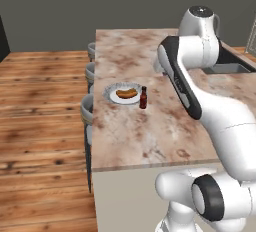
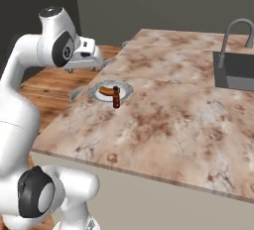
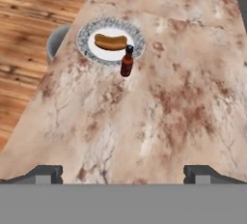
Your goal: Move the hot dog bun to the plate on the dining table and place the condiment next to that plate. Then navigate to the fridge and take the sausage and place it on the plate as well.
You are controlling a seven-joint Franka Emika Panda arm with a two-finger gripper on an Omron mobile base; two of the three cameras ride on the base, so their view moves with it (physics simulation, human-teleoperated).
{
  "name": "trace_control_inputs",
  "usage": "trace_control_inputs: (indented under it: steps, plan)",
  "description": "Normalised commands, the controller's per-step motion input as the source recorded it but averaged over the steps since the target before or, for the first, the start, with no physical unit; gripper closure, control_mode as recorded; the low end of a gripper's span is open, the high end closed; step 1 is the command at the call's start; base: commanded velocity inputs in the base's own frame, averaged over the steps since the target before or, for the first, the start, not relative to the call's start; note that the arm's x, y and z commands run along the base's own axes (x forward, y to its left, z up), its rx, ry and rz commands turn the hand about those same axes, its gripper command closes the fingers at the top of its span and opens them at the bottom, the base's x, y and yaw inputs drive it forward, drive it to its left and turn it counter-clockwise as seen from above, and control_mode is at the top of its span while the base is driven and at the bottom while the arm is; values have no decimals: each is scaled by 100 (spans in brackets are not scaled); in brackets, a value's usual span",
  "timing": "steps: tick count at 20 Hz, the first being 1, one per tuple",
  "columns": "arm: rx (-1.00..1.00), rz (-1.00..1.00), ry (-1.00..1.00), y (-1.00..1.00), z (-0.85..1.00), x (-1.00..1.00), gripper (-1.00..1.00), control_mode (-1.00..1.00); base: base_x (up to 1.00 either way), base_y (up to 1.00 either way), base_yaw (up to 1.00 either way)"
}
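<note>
While the gripper (image 3: 123,175) hangs wide open and empty, the hot dog bun (image 3: 110,41) lies on the plate (image 3: 87,42). Just beside that plate stands the condiment (image 3: 127,62), upright.

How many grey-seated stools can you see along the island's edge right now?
3, all tucked along the pink-brown marbled dining table on its wood-floor side: the nearest grey-seated stool by the plate, the middle stool and the farthest stool. Others may be hidden.

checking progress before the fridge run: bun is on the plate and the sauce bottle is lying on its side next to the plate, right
Not quite. The sauce bottle is standing upright, cap up, not lying on its side; the hand view shows it clearly. The rest holds: the bun lies on the plate, and the bottle stands beside the plate's rim on the dining table.
</note>
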Motion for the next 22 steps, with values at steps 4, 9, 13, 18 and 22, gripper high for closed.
trace_control_inputs:
  steps: [4, 9, 13, 18, 22]
  plan:
    - [0, 0, -8, 2, -13, -84, -100, -100, 0, 0, 0]
    - [0, 0, 0, 0, -13, -42, -100, -100, 0, 0, 0]
    - [0, 0, 0, 0, -1, -3, -100, 100, -7, -9, -17]
    - [0, 0, 0, 0, 0, 0, -100, 100, -9, -38, -81]
    - [0, 0, 0, 0, 0, 0, -100, 100, -7, -39, -84]
